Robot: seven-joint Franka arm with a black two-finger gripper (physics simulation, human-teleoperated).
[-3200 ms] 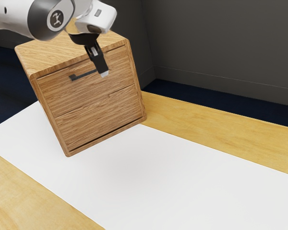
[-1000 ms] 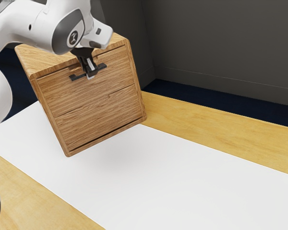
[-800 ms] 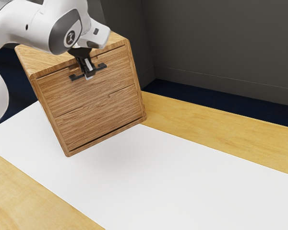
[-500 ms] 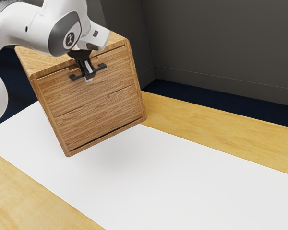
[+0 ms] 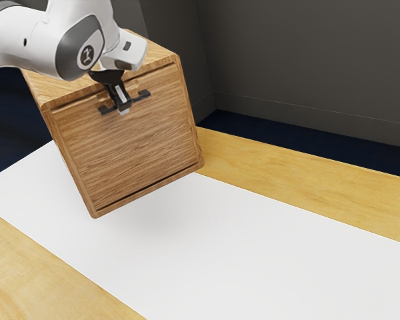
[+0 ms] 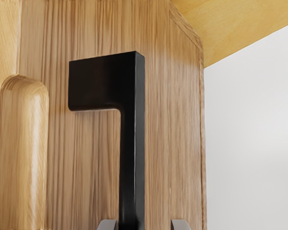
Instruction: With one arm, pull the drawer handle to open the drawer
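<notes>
the gripper (image 5: pixel 123 107), shifted along to mid-bar, now has its fingers apart around the black drawer handle (image 5: pixel 140 97), so the near-flush drawer (image 5: pixel 143 127) can be pulled.

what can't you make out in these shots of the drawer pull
- Exterior view: the claw covers the middle of the handle; how far the drawer is out is too small to tell.
- Wrist view: the picture's edge cuts off the handle near the claw.
- Exterior view: the arm hides part of the cabinet top.

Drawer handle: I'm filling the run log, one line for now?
tool at drawer handle | drawer opening unclear | cabinet on table
</notes>
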